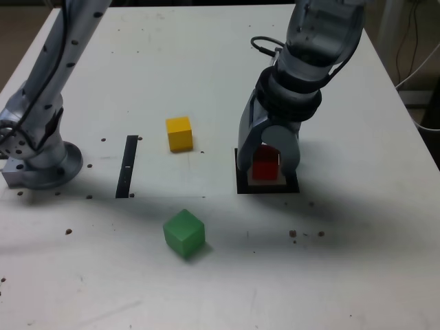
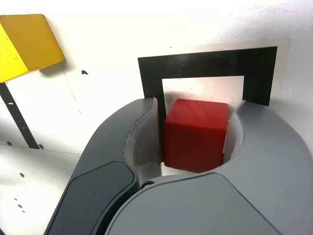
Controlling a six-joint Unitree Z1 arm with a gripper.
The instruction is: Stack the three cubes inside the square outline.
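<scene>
The red cube sits inside the square outline, half hidden between the jaws of the gripper. Whether they clamp it or just flank it, I can't tell. The yellow cube and green cube lie apart on the counter.

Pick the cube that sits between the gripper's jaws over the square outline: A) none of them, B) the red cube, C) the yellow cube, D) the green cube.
B: the red cube sits between the jaws of the gripper over the white centre of the square outline, while the yellow cube and the green cube lie apart on the table.
</scene>
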